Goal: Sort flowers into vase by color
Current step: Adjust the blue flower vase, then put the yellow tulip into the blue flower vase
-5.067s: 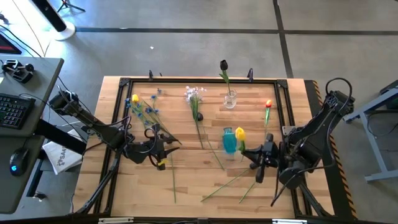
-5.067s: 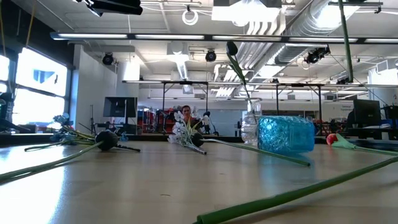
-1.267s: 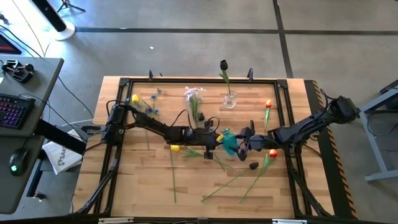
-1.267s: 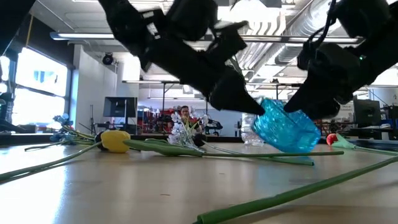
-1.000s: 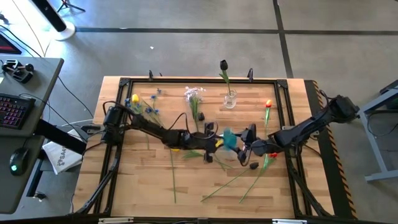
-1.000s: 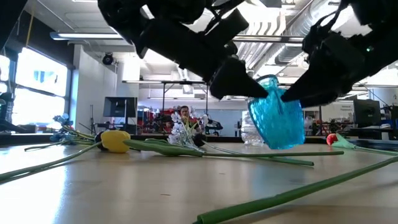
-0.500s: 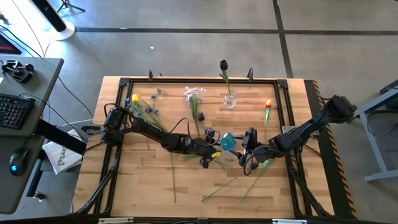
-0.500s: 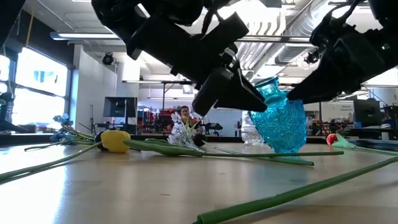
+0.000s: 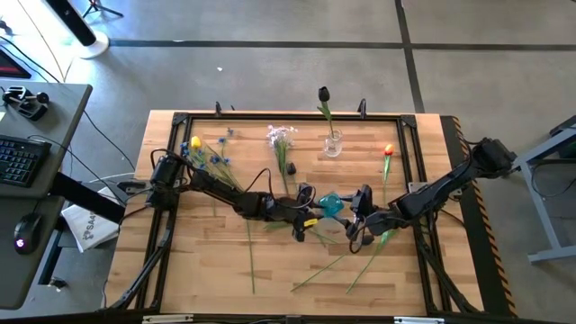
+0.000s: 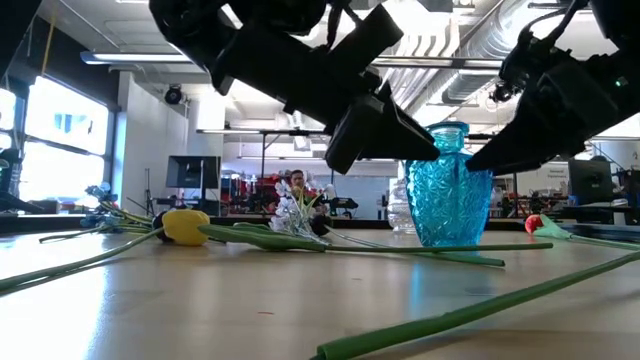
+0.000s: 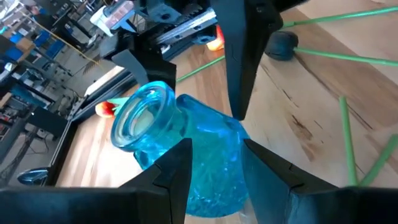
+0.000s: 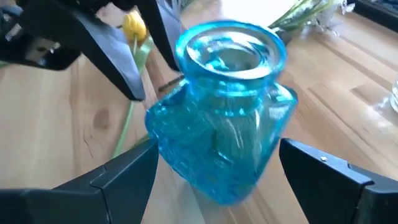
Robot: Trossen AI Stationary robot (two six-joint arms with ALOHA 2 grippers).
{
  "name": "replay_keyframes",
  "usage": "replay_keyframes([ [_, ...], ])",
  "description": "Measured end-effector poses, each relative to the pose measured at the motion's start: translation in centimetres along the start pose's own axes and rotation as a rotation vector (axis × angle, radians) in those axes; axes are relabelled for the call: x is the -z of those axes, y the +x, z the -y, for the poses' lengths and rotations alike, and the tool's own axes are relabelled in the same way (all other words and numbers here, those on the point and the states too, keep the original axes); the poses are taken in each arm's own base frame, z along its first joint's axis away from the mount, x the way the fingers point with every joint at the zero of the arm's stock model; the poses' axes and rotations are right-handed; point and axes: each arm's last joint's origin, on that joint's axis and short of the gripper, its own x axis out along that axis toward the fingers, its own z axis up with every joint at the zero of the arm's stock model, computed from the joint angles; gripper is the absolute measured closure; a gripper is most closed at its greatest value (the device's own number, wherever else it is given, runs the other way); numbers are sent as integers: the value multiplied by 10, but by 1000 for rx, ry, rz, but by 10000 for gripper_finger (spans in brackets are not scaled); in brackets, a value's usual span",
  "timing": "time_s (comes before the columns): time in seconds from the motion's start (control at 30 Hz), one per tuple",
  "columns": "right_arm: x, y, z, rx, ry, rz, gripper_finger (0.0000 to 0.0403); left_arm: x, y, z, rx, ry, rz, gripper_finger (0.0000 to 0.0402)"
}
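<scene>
I have the textured blue glass vase (image 10: 448, 185) standing upright mid-table, among the scattered long-stemmed artificial flowers (image 9: 286, 166). My left gripper (image 11: 214, 158) reaches in from the left, fingers spread either side of the vase body, just beside it. My right gripper (image 12: 214, 177) comes from the right, fingers wide open around the vase, not gripping.
</scene>
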Motion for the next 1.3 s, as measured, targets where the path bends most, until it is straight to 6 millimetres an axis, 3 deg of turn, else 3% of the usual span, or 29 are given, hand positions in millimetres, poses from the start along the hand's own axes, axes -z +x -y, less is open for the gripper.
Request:
replay_keyframes([
  [0.23, 0, -6, 6, 7, 34, -45, 73, -1, -1, 3, -1, -3, -2, 276],
  [0.4, -8, -22, 11, 19, 40, -61, 73, -8, -13, 7, -56, 27, -91, 276],
  [0.63, -36, -54, 9, 90, 29, -21, 73, -27, -60, -2, -148, 14, -283, 276],
  [0.83, -59, -76, -12, 39, 12, 70, 73, -24, -114, -6, -128, -88, -512, 276],
  [0.93, -67, -84, -26, 1, 2, 108, 73, -15, -139, -1, -84, -119, -604, 276],
  [1.03, -72, -89, -45, -57, -13, 155, 73, 0, -154, 9, 79, -154, -638, 276],
  [1.13, -77, -88, -67, -115, -28, 204, 73, 20, -157, 20, 199, -174, -621, 276],
  [1.3, -84, -80, -99, -191, -88, 237, 73, 53, -152, 32, 225, -97, -566, 275],
])
